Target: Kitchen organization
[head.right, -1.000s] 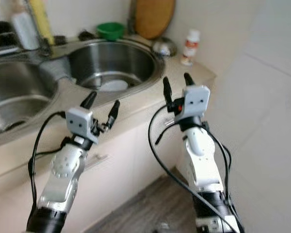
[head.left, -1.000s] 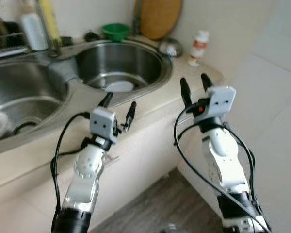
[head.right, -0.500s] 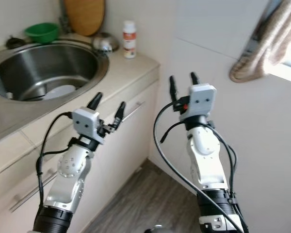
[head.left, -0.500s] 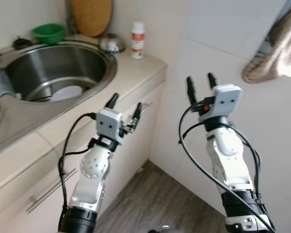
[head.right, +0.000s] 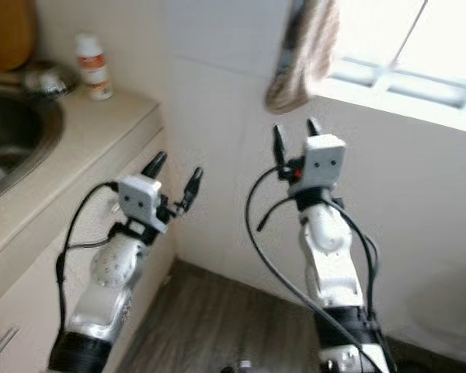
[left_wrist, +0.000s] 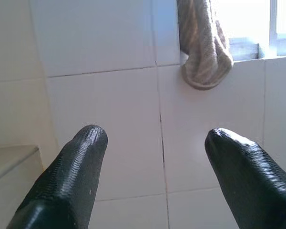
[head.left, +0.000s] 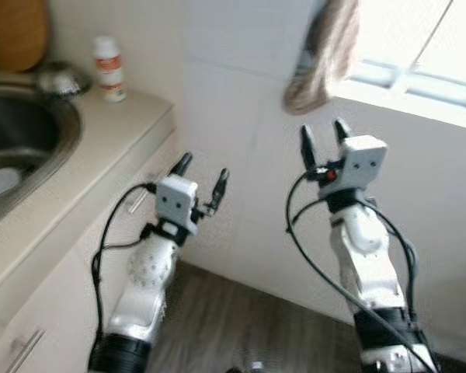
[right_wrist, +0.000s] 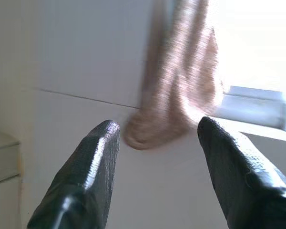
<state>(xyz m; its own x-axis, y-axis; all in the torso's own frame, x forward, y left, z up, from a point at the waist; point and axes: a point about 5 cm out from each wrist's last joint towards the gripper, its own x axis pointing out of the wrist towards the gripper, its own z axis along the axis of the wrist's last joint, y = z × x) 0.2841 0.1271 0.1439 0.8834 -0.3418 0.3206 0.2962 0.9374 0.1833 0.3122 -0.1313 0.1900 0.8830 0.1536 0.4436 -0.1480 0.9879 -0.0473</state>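
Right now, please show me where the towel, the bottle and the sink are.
towel (head.left: 324, 58): left eye view, middle of the hanging cloth.
bottle (head.left: 109, 68): left eye view, its label.
sink (head.left: 66, 132): left eye view, steel rim.

We are looking at a home kitchen; a beige countertop (head.left: 101, 128) is running along the wall with a steel sink (head.left: 31, 148) sunk into it; a small white bottle (head.left: 109, 68) is standing near its corner; white wall tiles (left_wrist: 109, 119) and a hanging towel (head.left: 322, 54) are showing beside a window (head.left: 419, 62).
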